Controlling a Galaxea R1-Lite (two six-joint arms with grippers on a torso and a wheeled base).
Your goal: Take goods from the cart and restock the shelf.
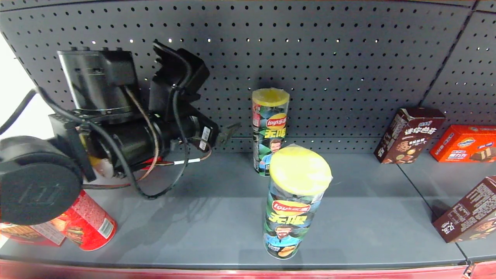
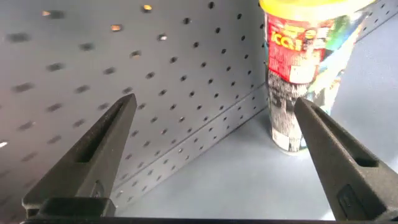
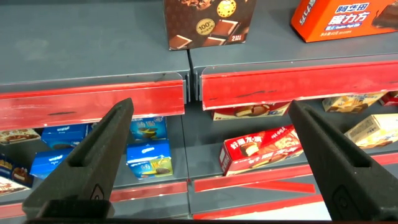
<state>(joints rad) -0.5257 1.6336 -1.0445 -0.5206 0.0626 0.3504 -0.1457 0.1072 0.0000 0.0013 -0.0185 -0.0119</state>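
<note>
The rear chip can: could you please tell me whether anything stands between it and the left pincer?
Nothing visible does: the open left pincer faces the rear chip can across bare shelf; the front chip can stands nearer the shelf edge, off that line.

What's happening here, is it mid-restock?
The left pincer is open and empty over the shelf, close beside the rear chip can but not touching it. That can and the front chip can both stand upright, and neither is gripped. The right pincer, also open and empty, faces lower shelves of snack boxes.
</note>
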